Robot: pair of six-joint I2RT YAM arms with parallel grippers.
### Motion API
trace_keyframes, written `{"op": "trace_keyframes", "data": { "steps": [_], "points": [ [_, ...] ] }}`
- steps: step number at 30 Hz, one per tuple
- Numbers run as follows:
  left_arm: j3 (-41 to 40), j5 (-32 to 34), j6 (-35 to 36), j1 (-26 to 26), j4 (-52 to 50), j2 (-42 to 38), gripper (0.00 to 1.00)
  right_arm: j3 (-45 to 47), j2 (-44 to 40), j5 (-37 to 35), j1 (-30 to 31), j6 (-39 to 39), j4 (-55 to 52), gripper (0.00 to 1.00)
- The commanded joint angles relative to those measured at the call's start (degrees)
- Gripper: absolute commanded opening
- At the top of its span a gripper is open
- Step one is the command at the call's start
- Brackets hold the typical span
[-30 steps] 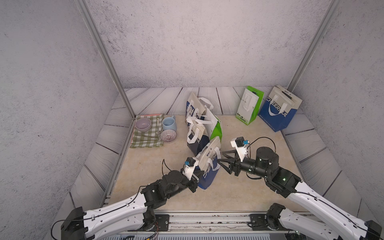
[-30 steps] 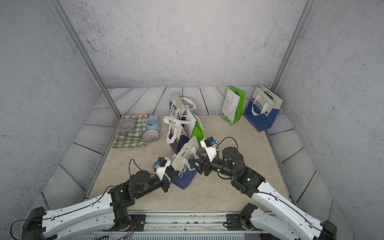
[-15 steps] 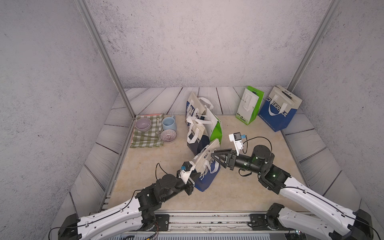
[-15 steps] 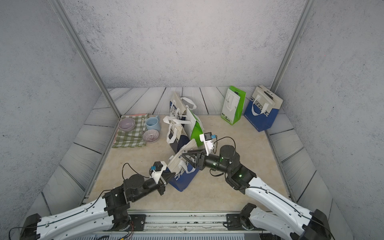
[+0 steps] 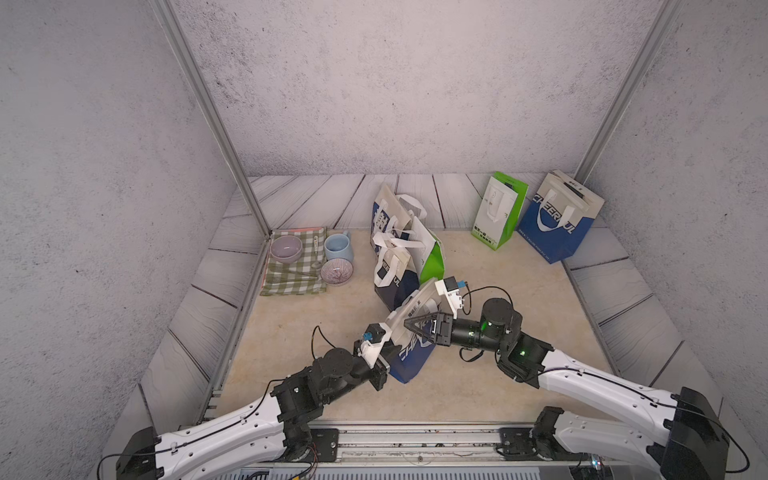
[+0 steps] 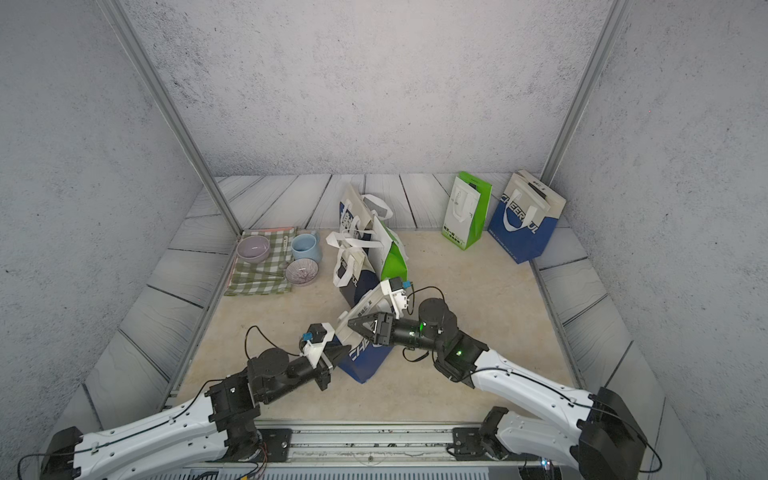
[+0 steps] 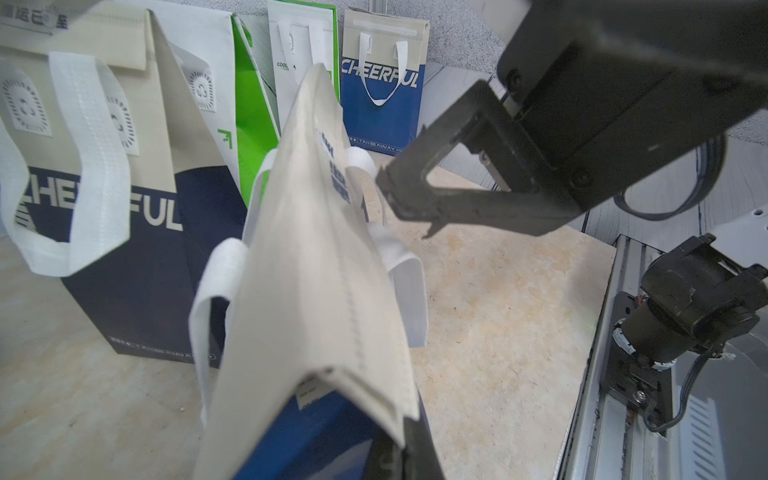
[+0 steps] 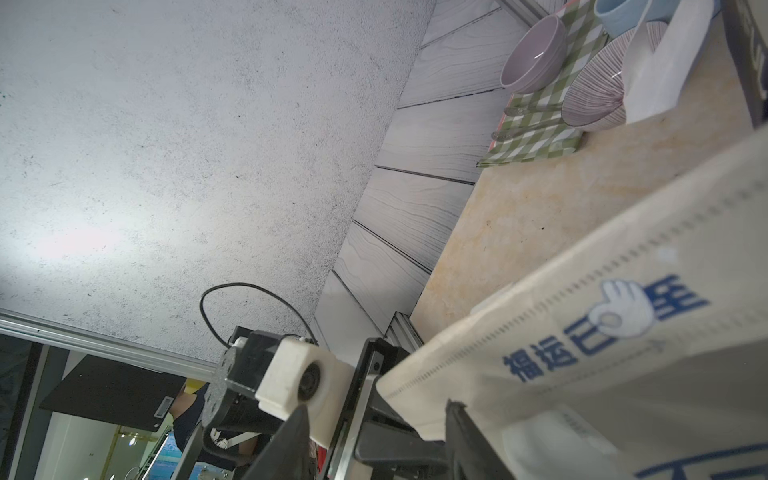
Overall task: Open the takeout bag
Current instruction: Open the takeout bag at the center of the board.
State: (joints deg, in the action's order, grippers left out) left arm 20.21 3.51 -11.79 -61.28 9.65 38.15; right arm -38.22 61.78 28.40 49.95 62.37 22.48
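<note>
— Near the front of the tabletop [image 5: 498,332], between the two arms, how does the beige-and-blue fabric takeout bag [image 5: 412,353] sit?

— Standing upright and flattened at the top, with its blue lower end down on the surface and its beige top raised. The left gripper [image 6: 341,352] is clamped on the near top corner and props it up.

— And its long axis?

— The folded top edge runs from that held corner up and away toward the cluster of standing bags [image 5: 392,274] just behind. The mouth looks pressed flat, panel against panel.

— Which arm is nearer the free side?

— The right one. The right gripper [image 5: 407,323] points in from the robot's right, across at the broad panel just under the top edge, close to the left gripper. Its jaws stand partly apart. In the right wrist view the beige edge sits between the fingers [image 8: 461,432], but I can't tell whether they touch it.

— So the move?

— My guess is to pinch only the panel or the white handle [image 7: 415,307] facing the right arm. Then draw it toward the right, square to that long edge, while the left anchors the other side.
</note>
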Motion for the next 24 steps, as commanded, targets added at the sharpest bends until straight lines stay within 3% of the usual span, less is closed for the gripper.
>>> {"op": "trace_keyframes", "data": {
  "steps": [1,18,24],
  "points": [
    [-0.2,0.6,0.5,0.4,1.7,-1.1,0.00,0.8,0.9,-0.3,0.8,2.3,0.1,0.52],
    [-0.6,0.8,0.9,0.5,1.1,-1.8,0.00,-0.1,7.5,-0.2,4.3,7.2,7.9,0.53],
    [-0.7,0.8,0.6,0.5,1.2,-2.0,0.00,0.0,8.7,-0.3,5.0,11.9,13.8,0.48]
  ]
}}
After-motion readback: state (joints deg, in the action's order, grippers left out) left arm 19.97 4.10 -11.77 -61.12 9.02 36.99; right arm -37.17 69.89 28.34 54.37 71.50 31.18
